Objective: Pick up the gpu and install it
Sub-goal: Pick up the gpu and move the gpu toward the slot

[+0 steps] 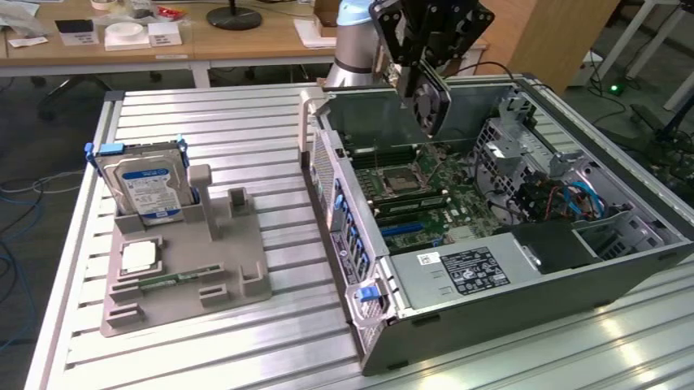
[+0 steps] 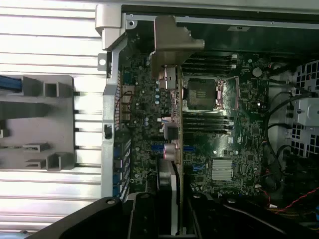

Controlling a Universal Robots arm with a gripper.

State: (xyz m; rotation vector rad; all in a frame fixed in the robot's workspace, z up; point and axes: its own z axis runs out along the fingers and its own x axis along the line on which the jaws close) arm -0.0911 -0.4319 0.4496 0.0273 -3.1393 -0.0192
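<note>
Exterior view: a big metal table [image 1: 217, 114] holds an open computer case [image 1: 607, 268]. On the exterior view's left sits a gray holder [image 1: 233, 260] with a hard drive [image 1: 149, 188] standing in it. Over the case, the gripper [image 1: 421, 80] pinches the gpu [image 1: 434, 110] tight. The gpu hangs on its edge, up above the green board [image 1: 434, 207].

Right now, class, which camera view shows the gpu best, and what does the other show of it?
The exterior view: the gpu hangs in the gripper above the open computer case, its broad face visible. The wrist view shows it edge-on, a thin strip ending in its metal bracket, over the motherboard.
</note>
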